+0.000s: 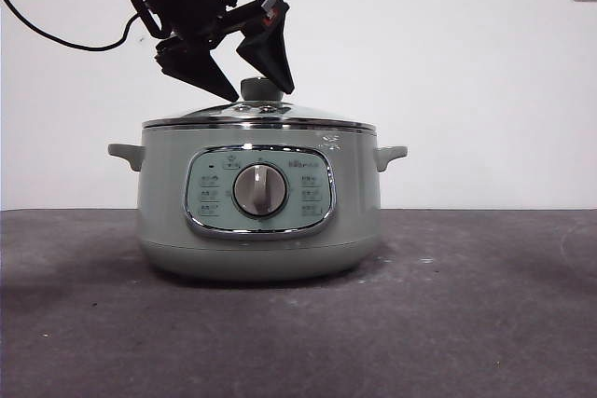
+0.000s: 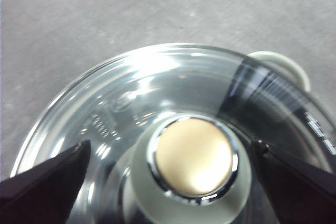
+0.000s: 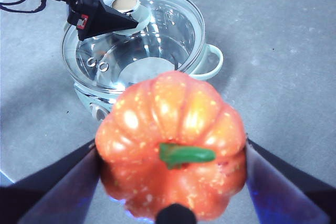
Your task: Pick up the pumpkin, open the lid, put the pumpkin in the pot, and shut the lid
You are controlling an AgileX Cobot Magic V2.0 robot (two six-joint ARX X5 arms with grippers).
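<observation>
L gripper sat w/ jaws spread wide either side of the round sage-green knob on the domed glass lid, which was seated on the big sage-green cooker pot. R gripper was clamped on the small orange ribbed pumpkin, held up above the pot and off to one side of it.

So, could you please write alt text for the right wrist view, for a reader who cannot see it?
The right end effector grips an orange pumpkin with a green stem, close to the camera. Beyond it, the sage-green pot sits on a grey table, its glass lid on, with the left end effector open around the knob.
</observation>
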